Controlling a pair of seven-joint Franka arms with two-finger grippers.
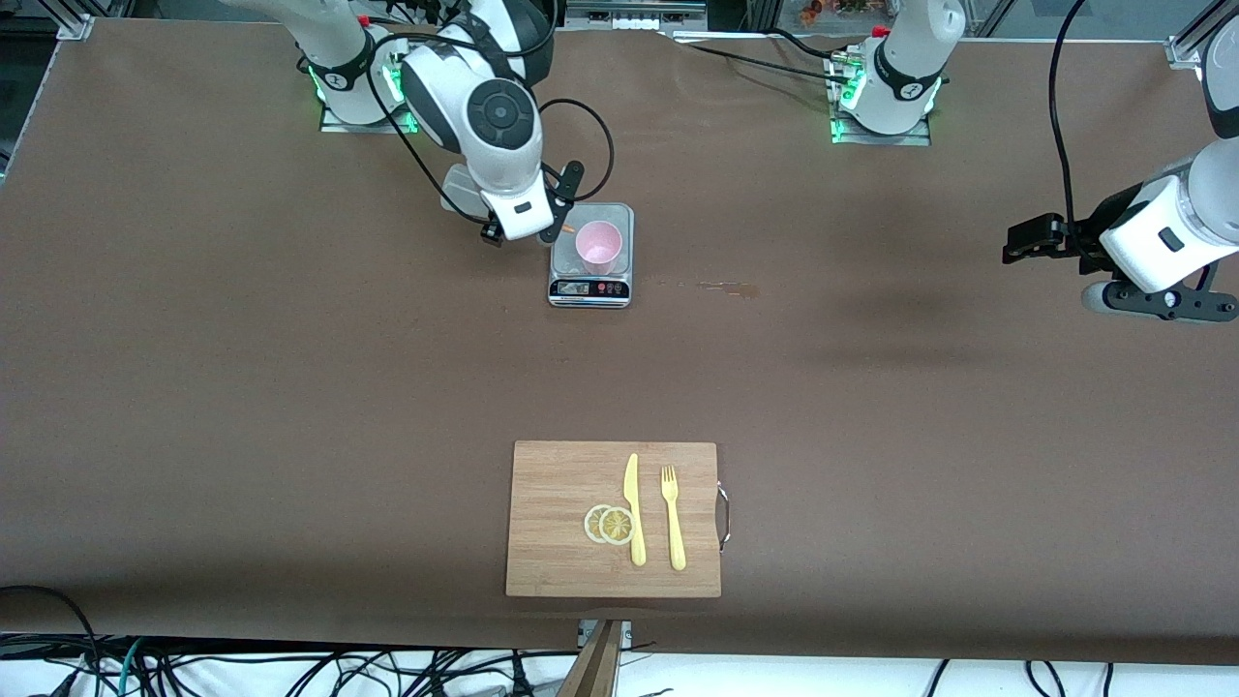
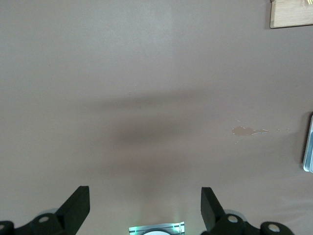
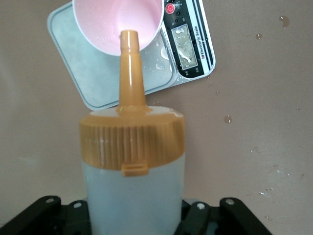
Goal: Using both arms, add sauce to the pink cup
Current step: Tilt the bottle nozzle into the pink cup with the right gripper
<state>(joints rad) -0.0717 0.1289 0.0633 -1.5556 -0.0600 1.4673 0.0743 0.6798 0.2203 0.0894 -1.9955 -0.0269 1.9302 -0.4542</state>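
Note:
The pink cup (image 1: 598, 247) stands upright on a small kitchen scale (image 1: 590, 288) toward the right arm's end of the table. My right gripper (image 3: 134, 218) is shut on the sauce bottle (image 3: 132, 166), a whitish body with an orange-tan cap. The bottle is tipped, and its nozzle (image 3: 129, 58) points at the cup (image 3: 117, 22), with the tip just over the rim. In the front view the right hand (image 1: 518, 203) hides most of the bottle. My left gripper (image 1: 1014, 242) hangs open over bare table at the left arm's end, with nothing between its fingers (image 2: 78, 203).
A wooden cutting board (image 1: 557, 571) lies near the front edge with a yellow knife (image 1: 634, 508), a fork (image 1: 673, 518) and two lemon slices (image 1: 610, 525). A small spill (image 1: 726, 287) marks the table beside the scale. Droplets (image 3: 227, 119) dot the table near the scale (image 3: 190, 44).

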